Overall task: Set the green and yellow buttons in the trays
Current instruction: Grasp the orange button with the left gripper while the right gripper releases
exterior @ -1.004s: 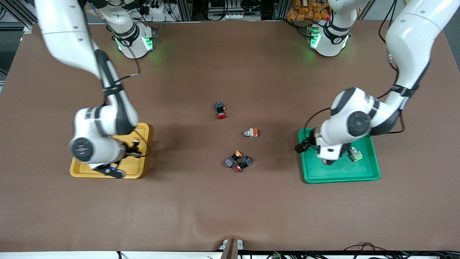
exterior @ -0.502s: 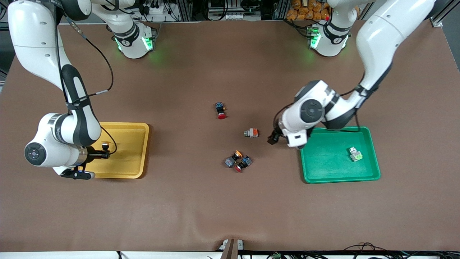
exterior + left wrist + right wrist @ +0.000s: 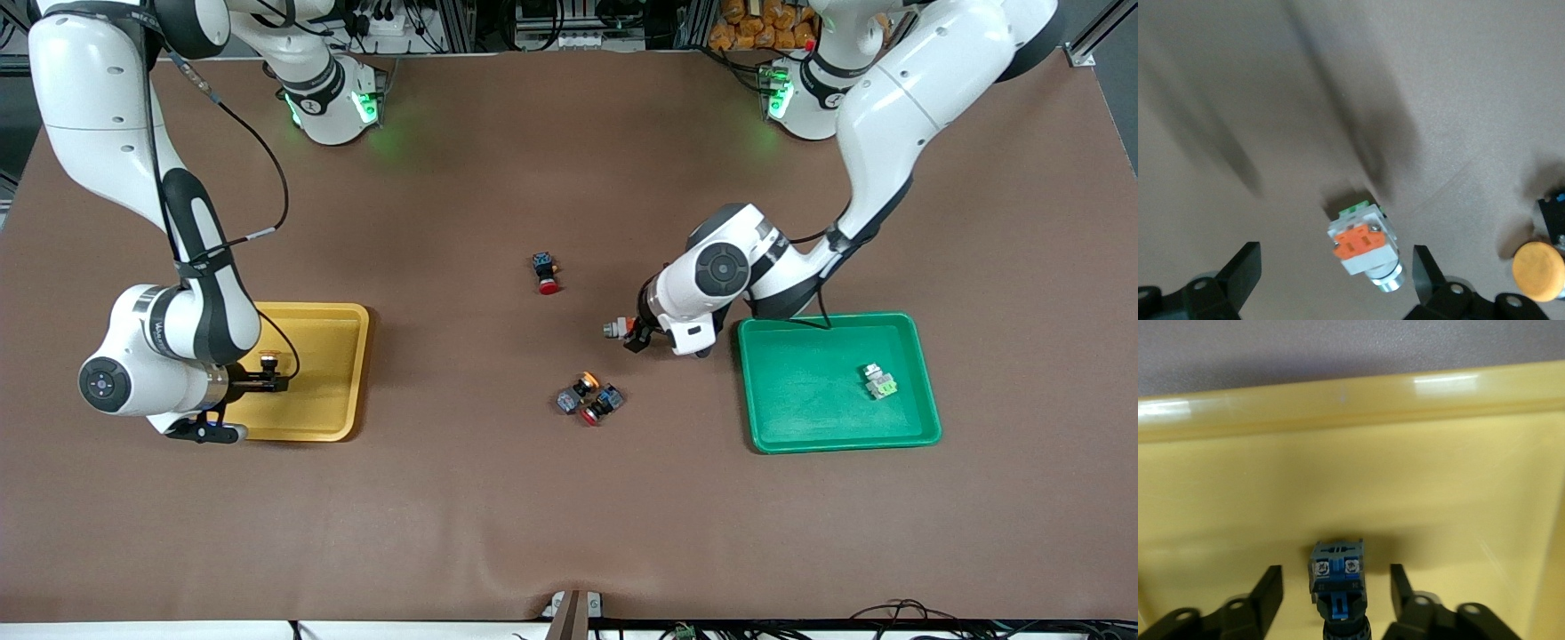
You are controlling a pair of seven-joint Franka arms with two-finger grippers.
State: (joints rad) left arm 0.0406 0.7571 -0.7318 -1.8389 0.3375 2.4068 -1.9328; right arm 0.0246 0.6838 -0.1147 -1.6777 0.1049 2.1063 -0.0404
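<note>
My right gripper (image 3: 267,380) is low over the yellow tray (image 3: 329,418) and stands open. A yellow-capped button (image 3: 265,360) with a black-and-blue body (image 3: 1338,577) lies on the tray floor (image 3: 1338,453) between the spread fingers, touching neither. My left gripper (image 3: 633,338) hangs open over the silver-white, orange-blocked button (image 3: 613,330) at mid table. In the left wrist view this button (image 3: 1365,247) lies between the open fingers (image 3: 1425,273). The green tray (image 3: 800,418) holds the green-blocked button (image 3: 878,382). Another yellow-capped button (image 3: 582,386) lies nearer the front camera.
A red-capped black-and-blue switch (image 3: 600,407) touches the yellow-capped button in a small cluster. A second red-capped switch (image 3: 546,273) lies farther from the front camera, near mid table. The yellow cap (image 3: 1538,270) also shows in the left wrist view.
My left arm swung from over the green tray to over the orange-blocked button. My right gripper opened and let go of the yellow-capped button in the yellow tray.
</note>
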